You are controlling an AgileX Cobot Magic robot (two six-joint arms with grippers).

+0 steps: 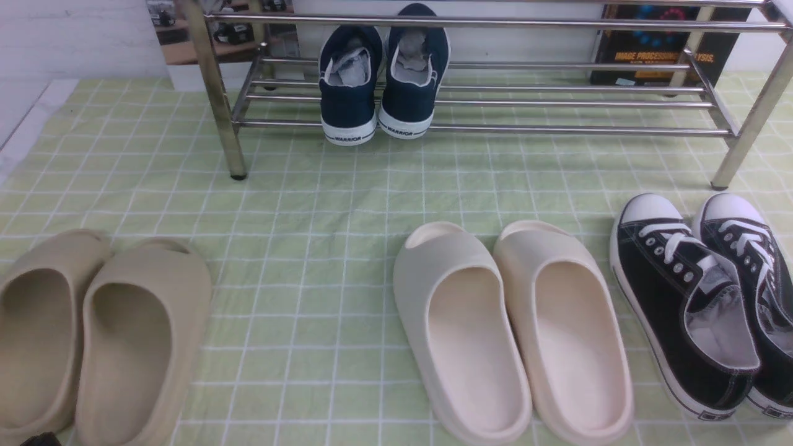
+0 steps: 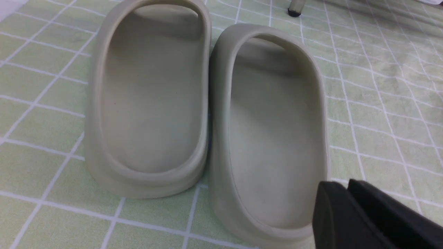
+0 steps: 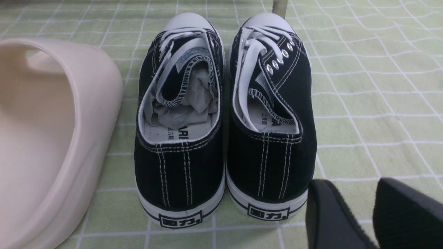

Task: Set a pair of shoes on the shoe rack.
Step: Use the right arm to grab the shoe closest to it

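Observation:
The pair of shoes, two black canvas sneakers (image 1: 669, 297) (image 1: 759, 260) with white toe caps and laces, stands side by side on the cloth at the front right, toes toward the shoe rack (image 1: 495, 130). In the right wrist view their heels (image 3: 180, 166) (image 3: 273, 162) face me. My right gripper (image 3: 353, 193) hovers just behind and beside the right-hand heel, open, with only cloth between its fingers. My left gripper (image 2: 346, 188) is shut on nothing, above the heel end of a beige slide (image 2: 273, 138). Neither gripper touches the sneakers.
Navy WARRIOR sneakers (image 1: 378, 87) sit on the rack's lower shelf, left of centre. Beige slides (image 1: 93, 334) lie front left, cream slides (image 1: 514, 328) in the middle, the nearest close beside the black sneakers. A green checked cloth (image 1: 310, 204) covers the floor. A rack leg (image 1: 740, 142) stands just beyond the sneakers.

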